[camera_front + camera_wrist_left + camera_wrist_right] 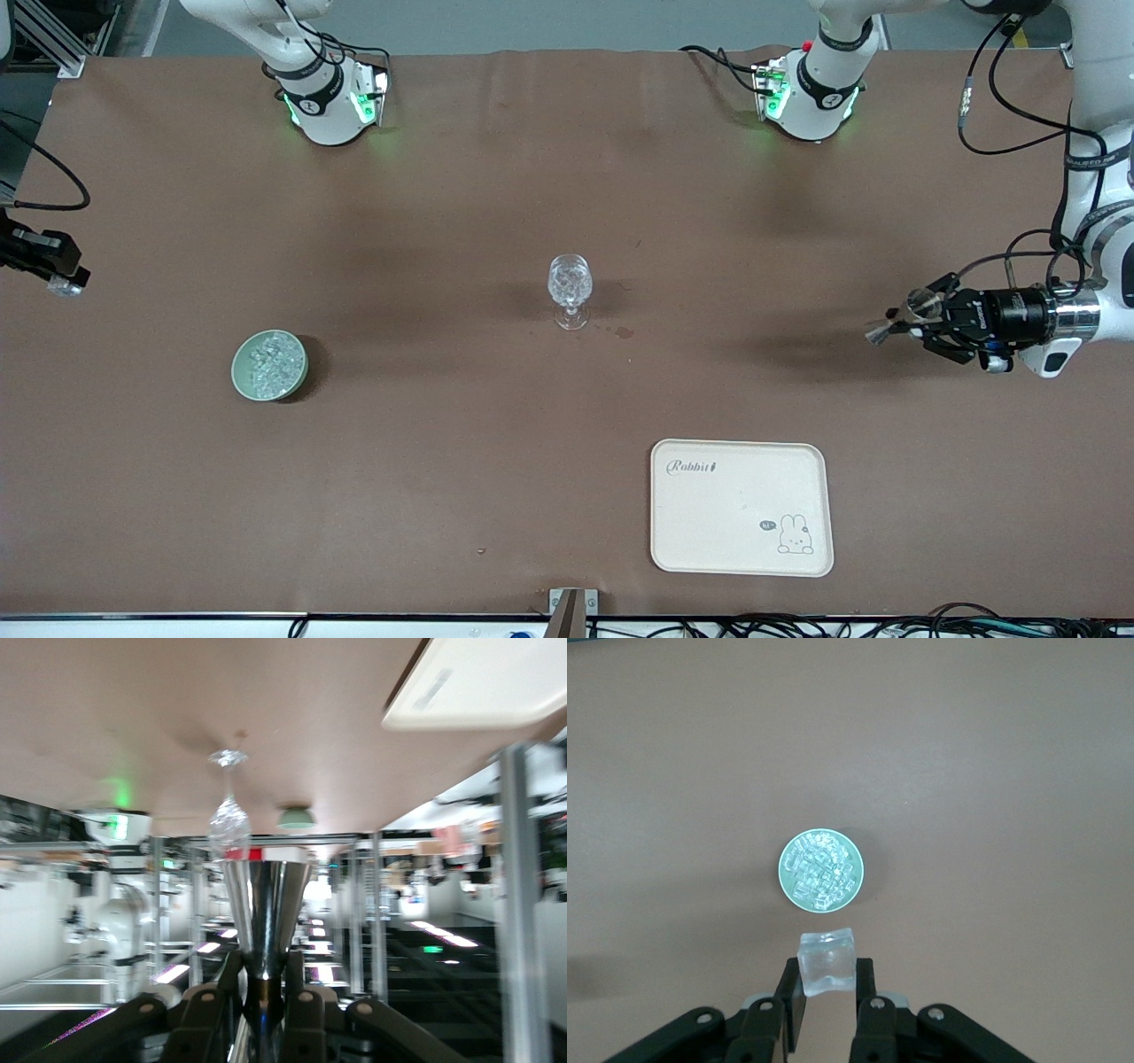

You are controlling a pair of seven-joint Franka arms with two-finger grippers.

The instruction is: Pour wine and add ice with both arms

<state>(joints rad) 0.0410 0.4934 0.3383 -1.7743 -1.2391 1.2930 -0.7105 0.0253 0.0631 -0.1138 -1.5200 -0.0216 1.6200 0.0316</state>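
My left gripper (912, 323) (264, 992) is shut on the waist of the silver hourglass measuring cup (879, 334) (264, 904). It holds the cup upright, up over the left arm's end of the table. No wine shows. My right gripper (60, 276) (826, 979) is shut on one clear ice cube (64, 286) (826, 962), high over the right arm's end of the table. The pale green bowl (239, 377) (784, 870) holds a heap of ice (270, 363) (821, 870). The clear stemmed glass (570, 291) (229, 819) stands upright mid-table.
A cream tray (741, 507) (478, 682) with a rabbit drawing lies near the front camera, toward the left arm's end. A small dark stain (624, 332) marks the brown cloth beside the glass. Both arm bases (328, 102) stand along the table's edge farthest from the front camera.
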